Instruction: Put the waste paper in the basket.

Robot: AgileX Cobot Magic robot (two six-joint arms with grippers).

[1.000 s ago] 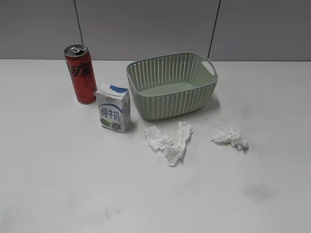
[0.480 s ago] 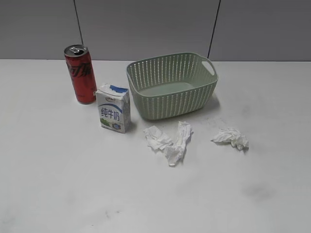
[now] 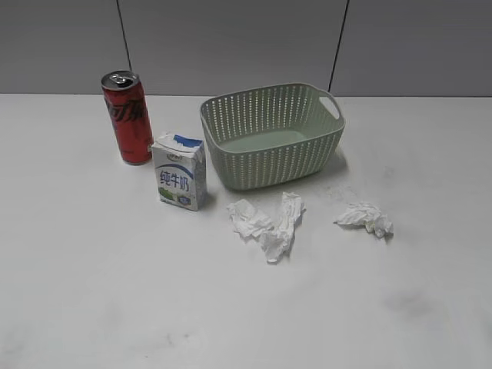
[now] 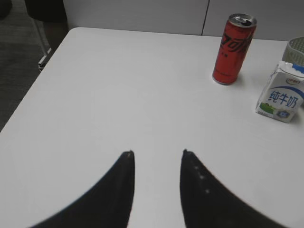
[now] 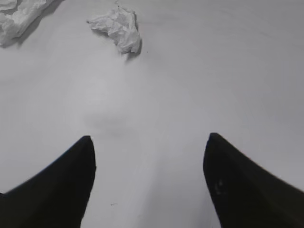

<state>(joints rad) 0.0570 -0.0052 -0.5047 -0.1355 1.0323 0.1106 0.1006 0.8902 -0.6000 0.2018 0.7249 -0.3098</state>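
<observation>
Pale green perforated plastic basket [image 3: 270, 134] stood empty, crumpled white waste paper wads [image 3: 268, 223] [image 3: 366, 217] lay before it, left gripper [image 4: 155, 153] and right gripper [image 5: 149, 138] both spread, holding nothing.

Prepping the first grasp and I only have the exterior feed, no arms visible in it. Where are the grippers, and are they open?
Observer: The right gripper is open and empty, above bare table, with the smaller waste paper wad ahead of it.
Operator: And the left?
Observer: The left gripper is also open with nothing in it, its fingers closer together than the right's. It faces the red can and the milk carton.
Operator: Can the left camera see any paper?
Observer: No. Only an edge of the basket shows at its right border. The larger waste paper wad appears only at the top left of the right wrist view.
</observation>
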